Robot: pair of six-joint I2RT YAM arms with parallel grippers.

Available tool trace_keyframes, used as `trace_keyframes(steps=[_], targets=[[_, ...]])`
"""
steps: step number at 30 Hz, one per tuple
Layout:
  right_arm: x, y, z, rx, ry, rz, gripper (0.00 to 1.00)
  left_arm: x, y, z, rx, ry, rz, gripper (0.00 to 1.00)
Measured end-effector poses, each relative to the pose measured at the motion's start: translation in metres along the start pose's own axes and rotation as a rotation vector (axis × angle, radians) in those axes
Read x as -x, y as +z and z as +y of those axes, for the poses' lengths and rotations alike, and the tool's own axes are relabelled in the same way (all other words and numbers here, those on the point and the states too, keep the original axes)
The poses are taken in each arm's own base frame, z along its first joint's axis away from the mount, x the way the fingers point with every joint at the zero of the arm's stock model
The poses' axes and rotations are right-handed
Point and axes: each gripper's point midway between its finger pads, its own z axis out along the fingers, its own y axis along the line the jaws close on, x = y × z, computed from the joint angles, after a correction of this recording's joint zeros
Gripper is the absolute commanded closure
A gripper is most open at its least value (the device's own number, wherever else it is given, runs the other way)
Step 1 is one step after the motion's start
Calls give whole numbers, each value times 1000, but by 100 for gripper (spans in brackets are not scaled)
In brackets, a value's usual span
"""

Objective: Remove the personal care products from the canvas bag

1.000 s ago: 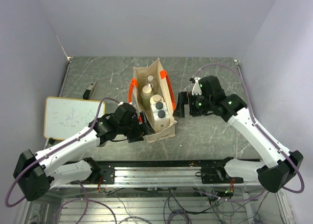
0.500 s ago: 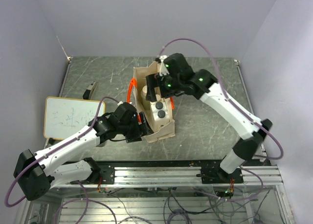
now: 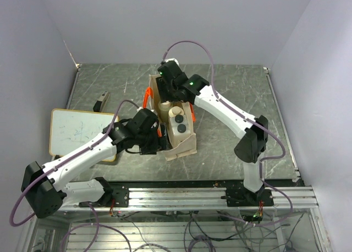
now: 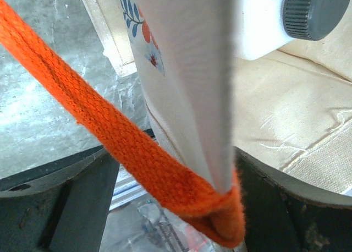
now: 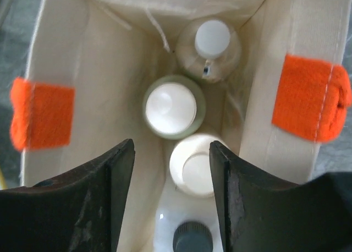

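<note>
The canvas bag (image 3: 184, 144) stands open at mid-table, its orange handles (image 5: 311, 95) hanging on both sides. Inside it I see a small clear round bottle (image 5: 212, 43), a white-topped round one (image 5: 170, 106), a cream bottle (image 5: 192, 164) and a dark cap (image 5: 192, 238) on a white squarish bottle (image 3: 180, 130). My right gripper (image 5: 171, 169) hovers open over the bag's mouth (image 3: 166, 95), the cream bottle showing between its fingers. My left gripper (image 4: 176, 208) stands open astride the bag's near-left wall and handle (image 3: 159, 139).
A flat whiteboard (image 3: 82, 132) lies at the table's left edge, under my left arm. A small dark object (image 3: 100, 103) sits behind it. The metal rail (image 3: 176, 194) with both arm bases runs along the near edge.
My right arm has swung from the right of the bag to above its far end, and its jaws have narrowed. The left gripper has stayed at the bag's wall.
</note>
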Motion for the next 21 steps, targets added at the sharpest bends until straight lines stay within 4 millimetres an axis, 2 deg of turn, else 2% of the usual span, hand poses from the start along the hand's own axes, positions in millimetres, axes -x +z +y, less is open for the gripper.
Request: trace_keyframes(steps=[4,13,16,21], targets=[[7,26,-9,-64,14,-49,49,0,-1,2,24,51,18,11],[30,68,-31,-123,55,-147,48,2,-3,6,46,138,35,9],[29,86,-38,-138,62,-151,48,2,-3,7,51,157,41,9],[16,107,-42,-141,41,-132,48,7,-4,4,58,194,48,9]])
